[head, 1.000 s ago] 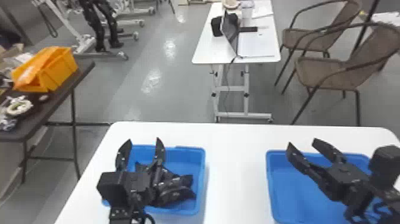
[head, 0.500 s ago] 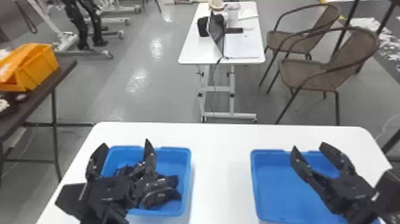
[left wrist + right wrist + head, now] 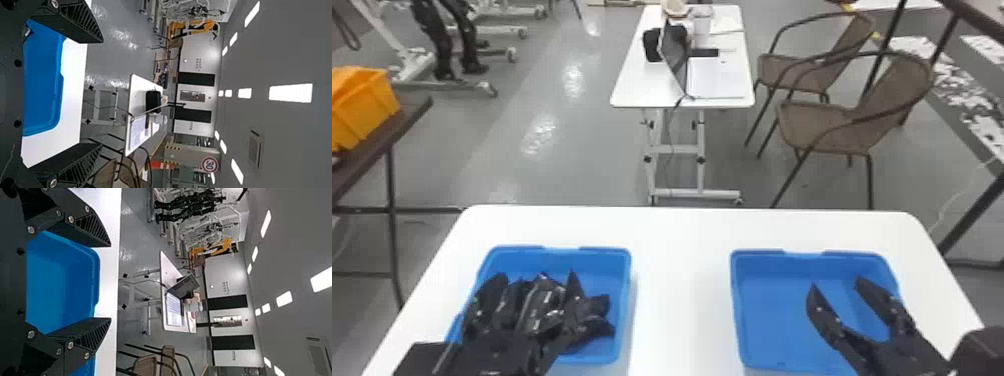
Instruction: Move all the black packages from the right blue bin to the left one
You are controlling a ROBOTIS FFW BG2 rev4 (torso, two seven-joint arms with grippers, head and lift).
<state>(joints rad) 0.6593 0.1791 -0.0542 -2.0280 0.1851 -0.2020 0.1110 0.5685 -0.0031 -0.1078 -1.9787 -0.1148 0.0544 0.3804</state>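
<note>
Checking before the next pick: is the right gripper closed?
No, the right gripper has its two fingers spread wide apart over the right blue bin.

White table [image 3: 681, 290], flat top, rounded far corners. Directly on it: left blue bin [image 3: 626, 300] and right blue bin [image 3: 736, 300], both upright, side by side, strip of tabletop between.

Brown wicker chairs [image 3: 857, 115] stand beside a white table [image 3: 652, 80] on grey floor [image 3: 572, 125].
</note>
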